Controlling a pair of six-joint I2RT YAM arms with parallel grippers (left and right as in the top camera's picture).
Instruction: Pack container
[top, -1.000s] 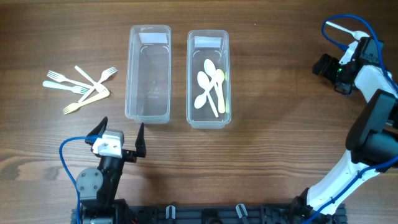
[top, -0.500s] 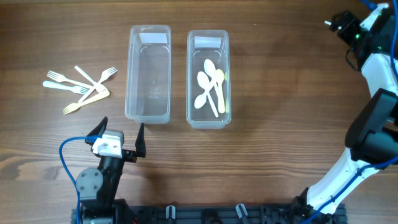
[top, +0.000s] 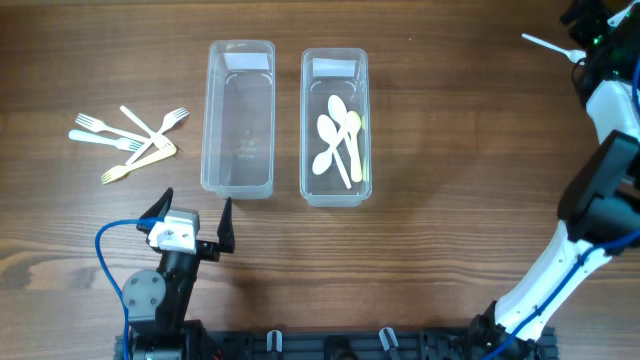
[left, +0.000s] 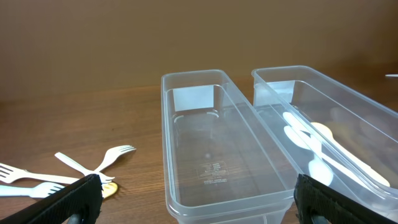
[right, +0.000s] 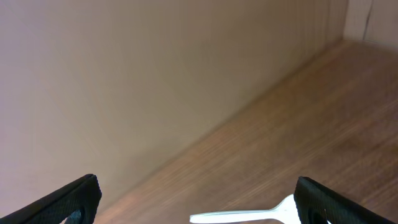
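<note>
Two clear plastic containers stand side by side. The left container (top: 239, 180) (left: 186, 81) is empty. The right container (top: 335, 195) (left: 348, 93) holds several white and cream spoons (top: 338, 140) (left: 317, 146). Several plastic forks (top: 130, 140) (left: 93, 171) lie in a loose pile on the table at the left. My left gripper (top: 195, 215) (left: 199, 202) is open and empty, just in front of the left container. My right gripper (top: 585, 18) (right: 198, 202) is open and empty at the far right corner. A white utensil (top: 548, 45) (right: 249, 216) lies on the table beside it.
The wooden table (top: 450, 150) extends between the containers and the right arm. A wall (right: 124, 74) rises close behind the table's far edge. My right arm's links (top: 600, 200) run down the right side.
My right gripper has swung from the right side up to the far right corner. The white utensil has stayed in place. The left arm has not moved.
</note>
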